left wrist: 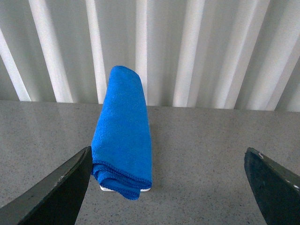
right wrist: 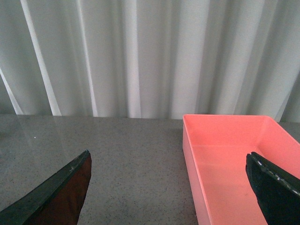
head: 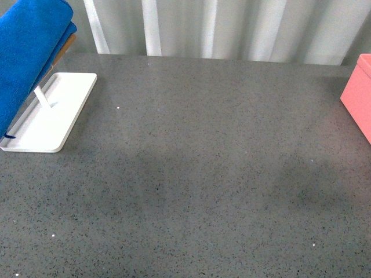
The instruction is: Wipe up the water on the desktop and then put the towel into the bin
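The blue towel hangs folded over a rack on the white tray at the far left of the dark grey desktop. In the left wrist view the towel lies ahead, just beside one finger, and my left gripper is open and holds nothing. The pink bin stands at the desktop's right edge. In the right wrist view the bin is empty, and my right gripper is open, with one finger over it. I cannot make out water on the desktop. Neither arm shows in the front view.
A white pleated curtain runs along the back edge of the desktop. A wooden rod of the rack pokes out under the towel. A short white post stands up in the tray.
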{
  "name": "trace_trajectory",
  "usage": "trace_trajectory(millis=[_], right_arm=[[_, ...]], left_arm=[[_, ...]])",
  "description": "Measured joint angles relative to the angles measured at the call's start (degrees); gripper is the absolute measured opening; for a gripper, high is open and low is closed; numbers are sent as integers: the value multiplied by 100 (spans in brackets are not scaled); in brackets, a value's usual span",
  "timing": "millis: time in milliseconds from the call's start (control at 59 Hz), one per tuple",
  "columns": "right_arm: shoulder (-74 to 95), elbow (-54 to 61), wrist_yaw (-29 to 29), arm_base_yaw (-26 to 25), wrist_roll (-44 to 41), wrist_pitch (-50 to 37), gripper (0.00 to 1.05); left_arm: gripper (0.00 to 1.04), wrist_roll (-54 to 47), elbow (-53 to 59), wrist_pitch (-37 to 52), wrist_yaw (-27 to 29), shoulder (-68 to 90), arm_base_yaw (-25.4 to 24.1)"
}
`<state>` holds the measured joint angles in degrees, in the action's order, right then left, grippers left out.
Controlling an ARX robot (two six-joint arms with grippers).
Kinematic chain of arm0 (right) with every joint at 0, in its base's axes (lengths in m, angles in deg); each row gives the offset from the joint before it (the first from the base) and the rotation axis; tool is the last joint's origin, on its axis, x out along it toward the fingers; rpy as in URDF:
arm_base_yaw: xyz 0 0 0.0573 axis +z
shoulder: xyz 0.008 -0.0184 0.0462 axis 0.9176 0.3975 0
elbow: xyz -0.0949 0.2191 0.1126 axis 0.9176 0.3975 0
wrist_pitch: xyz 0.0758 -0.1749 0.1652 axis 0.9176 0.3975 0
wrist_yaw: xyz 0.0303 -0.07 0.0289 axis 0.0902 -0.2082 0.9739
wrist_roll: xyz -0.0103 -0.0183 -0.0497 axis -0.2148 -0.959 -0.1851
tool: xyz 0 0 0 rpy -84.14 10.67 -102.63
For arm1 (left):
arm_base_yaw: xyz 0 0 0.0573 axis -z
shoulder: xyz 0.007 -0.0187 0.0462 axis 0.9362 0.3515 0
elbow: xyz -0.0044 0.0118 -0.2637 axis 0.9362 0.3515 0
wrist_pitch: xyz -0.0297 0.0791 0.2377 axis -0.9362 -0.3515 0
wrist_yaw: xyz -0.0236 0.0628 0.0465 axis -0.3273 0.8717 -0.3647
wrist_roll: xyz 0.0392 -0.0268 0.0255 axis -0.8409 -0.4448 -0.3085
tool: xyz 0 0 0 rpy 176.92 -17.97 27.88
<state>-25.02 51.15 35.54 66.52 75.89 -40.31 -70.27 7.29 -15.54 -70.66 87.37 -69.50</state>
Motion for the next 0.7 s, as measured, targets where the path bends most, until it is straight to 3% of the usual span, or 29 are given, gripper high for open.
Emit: trace_trajectory(millis=[695], right_arm=[[0,0,0,0,0,0,98]], left_arm=[[98,0,0,0,0,0,0]])
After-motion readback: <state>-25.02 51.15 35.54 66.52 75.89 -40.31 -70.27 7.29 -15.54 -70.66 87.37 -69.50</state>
